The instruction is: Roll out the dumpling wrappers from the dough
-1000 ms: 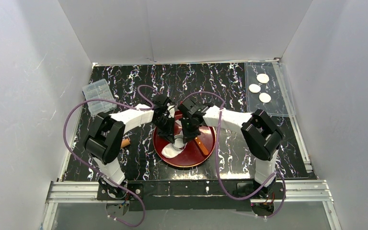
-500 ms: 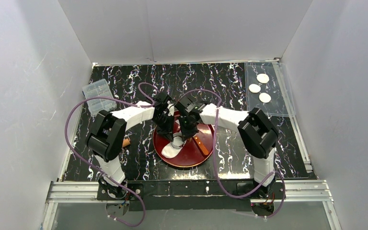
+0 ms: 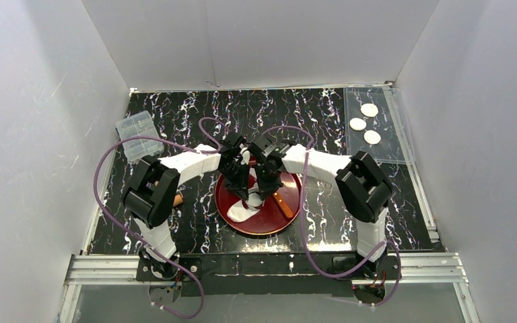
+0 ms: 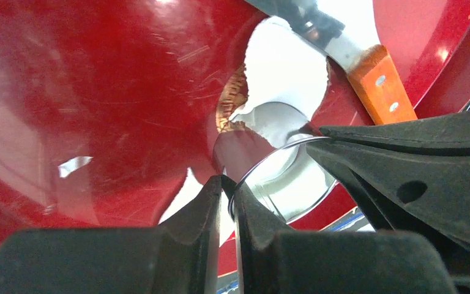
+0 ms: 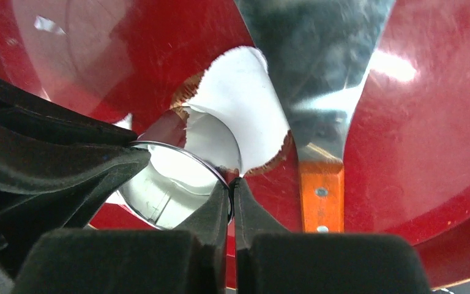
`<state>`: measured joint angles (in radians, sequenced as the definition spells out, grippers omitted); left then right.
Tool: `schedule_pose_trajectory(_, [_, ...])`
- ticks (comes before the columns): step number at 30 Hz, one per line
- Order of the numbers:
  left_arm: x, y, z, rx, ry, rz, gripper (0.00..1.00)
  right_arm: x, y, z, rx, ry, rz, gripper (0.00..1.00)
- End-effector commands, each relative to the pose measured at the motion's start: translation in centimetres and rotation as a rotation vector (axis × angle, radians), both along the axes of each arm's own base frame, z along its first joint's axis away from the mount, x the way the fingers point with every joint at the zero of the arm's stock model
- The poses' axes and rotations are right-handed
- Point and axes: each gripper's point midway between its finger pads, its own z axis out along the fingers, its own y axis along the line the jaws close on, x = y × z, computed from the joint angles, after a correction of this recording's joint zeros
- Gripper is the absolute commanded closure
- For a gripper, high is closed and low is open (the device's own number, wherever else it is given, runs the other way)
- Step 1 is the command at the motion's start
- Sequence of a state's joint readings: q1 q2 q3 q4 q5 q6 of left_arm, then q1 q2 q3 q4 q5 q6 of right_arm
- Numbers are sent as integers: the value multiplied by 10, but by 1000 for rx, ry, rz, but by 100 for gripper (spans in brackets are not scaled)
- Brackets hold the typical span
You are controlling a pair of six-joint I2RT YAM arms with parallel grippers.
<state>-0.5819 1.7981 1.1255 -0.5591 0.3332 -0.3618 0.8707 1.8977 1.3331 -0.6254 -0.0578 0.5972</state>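
Dough (image 5: 238, 104) ragged, matte white; plate (image 5: 434, 153) glossy red; ring (image 5: 171, 184) thin metal.

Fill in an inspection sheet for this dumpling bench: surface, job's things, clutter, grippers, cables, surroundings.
Surface: black marbled table, red plate in the middle.
Job's things: dough on the plate, with a round cut-out; three wrappers on a clear tray, far right; ring at the dough's edge.
Clutter: spatula on the plate; clear box, far left.
Grippers: left gripper and right gripper each shut on the ring's rim.
Cables: purple cables loop off both arms.
Surroundings: white walls on three sides.
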Motion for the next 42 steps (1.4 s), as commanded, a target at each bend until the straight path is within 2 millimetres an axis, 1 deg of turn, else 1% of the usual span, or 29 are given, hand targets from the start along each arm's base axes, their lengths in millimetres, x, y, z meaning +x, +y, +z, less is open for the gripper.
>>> schedule_pose_trajectory(1, [-8, 85, -58, 353, 51, 52, 100, 17, 23, -4, -3, 17, 30, 99])
schedule_pose_trajectory(4, [-1, 93, -56, 347, 59, 94, 100, 20, 25, 0, -5, 13, 38, 99])
schedule_pose_trajectory(6, [2, 95, -53, 346, 52, 103, 100, 17, 20, -2, -13, 9, 35, 99])
schedule_pose_trajectory(8, [0, 92, -52, 322, 51, 96, 100, 11, 9, -6, -32, 14, 29, 99])
schedule_pose_trajectory(11, [-7, 83, -47, 273, 51, 84, 100, -3, -10, -14, -64, 29, 18, 99])
schedule_pose_trajectory(13, [-12, 74, -42, 245, 32, 55, 100, -12, -22, -18, -84, 41, 8, 99])
schedule_pose_trajectory(16, [-24, 57, -40, 197, 35, 30, 100, -23, -34, -21, -93, 54, -6, 99])
schedule_pose_trajectory(18, [-26, 55, -42, 199, 44, 20, 100, -26, -38, -22, -97, 59, -13, 99])
schedule_pose_trajectory(20, [-27, 61, -46, 236, 49, 14, 100, -25, -37, -22, -102, 62, -14, 99])
schedule_pose_trajectory(22, [-28, 65, -48, 252, 51, 16, 100, -20, -30, -17, -92, 52, -13, 99])
schedule_pose_trajectory(25, [-25, 68, -50, 272, 39, 24, 100, -10, -12, -12, -63, 37, 3, 99])
schedule_pose_trajectory(28, [-10, 85, -55, 342, 37, 63, 100, 7, 7, -11, -47, 20, 17, 99])
schedule_pose_trajectory(30, [8, 99, -53, 390, 42, 113, 100, 17, 20, -10, -40, 16, 30, 99])
schedule_pose_trajectory(31, [12, 105, -53, 399, 56, 136, 100, 21, 26, -9, -35, 16, 34, 99])
schedule_pose_trajectory(33, [14, 111, -53, 400, 70, 159, 100, 26, 34, -8, -24, 15, 42, 99])
schedule_pose_trajectory(35, [11, 110, -51, 373, 60, 159, 100, 26, 35, -8, -22, 14, 47, 99])
schedule_pose_trajectory(37, [7, 106, -47, 330, 42, 162, 100, 21, 26, -9, -33, 11, 47, 99])
schedule_pose_trajectory(42, [-2, 92, -42, 267, 22, 135, 100, 1, -4, -11, -69, 17, 38, 99])
